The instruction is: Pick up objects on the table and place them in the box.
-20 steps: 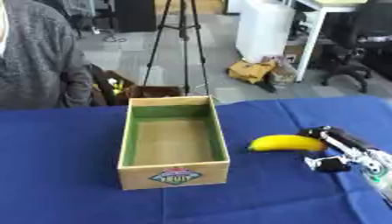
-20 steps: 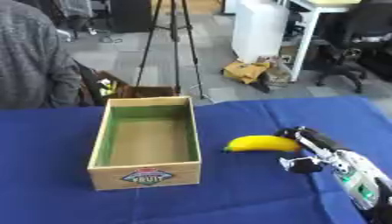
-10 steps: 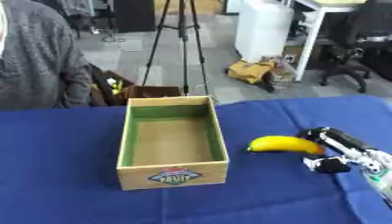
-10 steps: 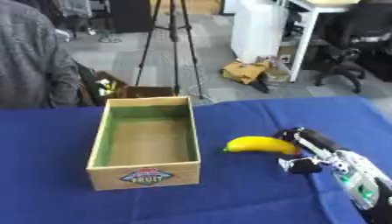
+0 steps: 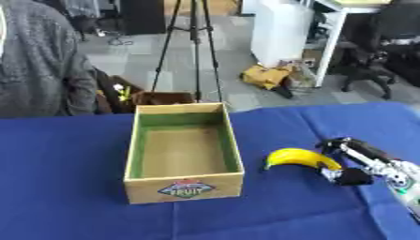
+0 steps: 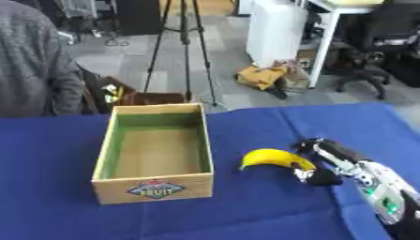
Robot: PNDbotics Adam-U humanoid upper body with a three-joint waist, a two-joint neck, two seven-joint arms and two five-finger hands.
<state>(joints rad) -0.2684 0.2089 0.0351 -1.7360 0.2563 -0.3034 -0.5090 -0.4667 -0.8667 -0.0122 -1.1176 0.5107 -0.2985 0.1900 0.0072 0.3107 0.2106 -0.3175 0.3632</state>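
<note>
The banana (image 5: pixel 298 158) lies on the blue table (image 5: pixel 65 187), just right of the box (image 5: pixel 183 146) and apart from it, its curve arching up and its tip pointing toward the box wall. The right hand (image 5: pixel 351 161) is at the banana's right end: the fingers (image 5: pixel 338 144) reach round the far side and the thumb (image 5: pixel 354 177) sits at the near side, so they bracket the fruit's end. They appear to touch it, but whether they have closed on it I cannot tell; the banana rests on the cloth, not lifted.

The step in hand is the grasp. Next, by my reading, the fingers need to close round the banana, lift it above the box wall, carry it left and release it over the box, which holds nothing. The left hand does not show.
</note>
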